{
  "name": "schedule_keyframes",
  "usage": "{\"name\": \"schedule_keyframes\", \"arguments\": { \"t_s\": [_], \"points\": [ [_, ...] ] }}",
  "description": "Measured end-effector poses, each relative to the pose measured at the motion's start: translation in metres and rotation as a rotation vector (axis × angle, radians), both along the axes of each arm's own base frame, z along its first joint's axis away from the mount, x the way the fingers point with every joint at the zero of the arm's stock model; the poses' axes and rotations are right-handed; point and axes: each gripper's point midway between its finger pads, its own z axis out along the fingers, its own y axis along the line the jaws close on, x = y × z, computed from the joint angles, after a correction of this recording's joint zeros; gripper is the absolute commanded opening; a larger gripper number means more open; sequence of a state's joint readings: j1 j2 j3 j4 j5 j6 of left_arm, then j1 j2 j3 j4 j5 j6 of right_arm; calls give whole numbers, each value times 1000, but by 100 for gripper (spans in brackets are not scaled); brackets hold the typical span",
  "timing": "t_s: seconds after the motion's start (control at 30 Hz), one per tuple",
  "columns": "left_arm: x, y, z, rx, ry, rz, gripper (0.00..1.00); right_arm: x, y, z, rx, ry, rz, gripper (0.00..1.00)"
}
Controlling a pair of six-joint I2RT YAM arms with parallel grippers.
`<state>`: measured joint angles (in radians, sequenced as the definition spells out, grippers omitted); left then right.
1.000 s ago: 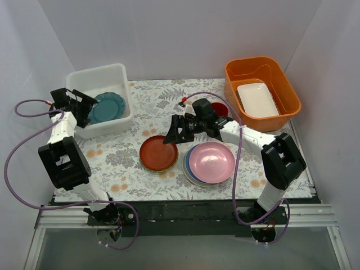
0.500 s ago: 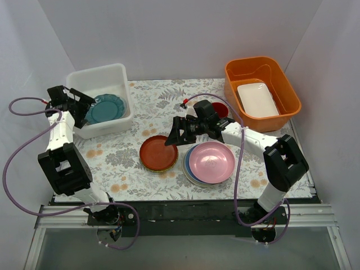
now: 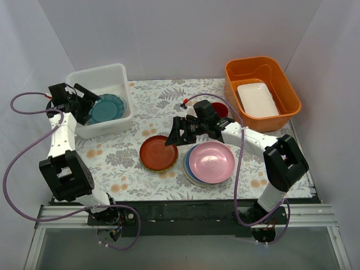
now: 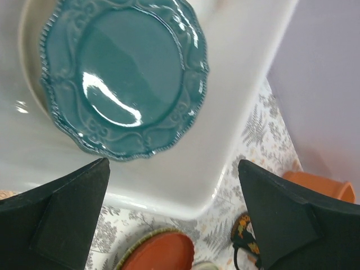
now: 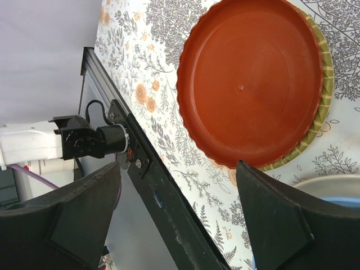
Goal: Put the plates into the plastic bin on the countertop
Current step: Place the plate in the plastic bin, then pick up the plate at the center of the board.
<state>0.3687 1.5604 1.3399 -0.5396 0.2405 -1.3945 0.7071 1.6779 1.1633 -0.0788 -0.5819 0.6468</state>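
The plastic bin (image 3: 85,80) stands at the back left of the countertop (image 3: 163,101). A teal plate (image 4: 124,79) lies in it on a cream plate (image 4: 28,93). My left gripper (image 3: 88,106) (image 4: 173,167) hangs open and empty over the bin's near wall. A red plate (image 3: 158,153) (image 5: 253,79) rests on a straw-yellow plate (image 5: 318,121) mid-table. My right gripper (image 3: 173,135) (image 5: 179,166) hovers open above the red plate's back right edge, holding nothing. A pink plate (image 3: 211,162) tops a stack with a light blue plate (image 3: 186,163) under it.
An orange tub (image 3: 287,90) at the back right holds a white rectangular dish (image 3: 257,99). A dark red bowl (image 3: 220,110) sits behind my right forearm. The table's black front rail (image 5: 169,208) runs along its near edge.
My left gripper has drawn back a little from the teal plate, which stays in the bin. My right gripper has stayed nearly still over the red plate.
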Motion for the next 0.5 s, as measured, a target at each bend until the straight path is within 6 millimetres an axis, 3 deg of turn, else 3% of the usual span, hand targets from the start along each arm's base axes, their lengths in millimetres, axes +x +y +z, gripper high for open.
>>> {"name": "schedule_keyframes", "arguments": {
  "t_s": [0.3,0.5],
  "points": [
    [-43,-70,53,-14,-152,-157,98,-1,-8,-12,-59,11,-16,90],
    [-81,-126,55,-49,-183,-278,98,-3,-13,-18,-95,22,-23,89]
  ]
}}
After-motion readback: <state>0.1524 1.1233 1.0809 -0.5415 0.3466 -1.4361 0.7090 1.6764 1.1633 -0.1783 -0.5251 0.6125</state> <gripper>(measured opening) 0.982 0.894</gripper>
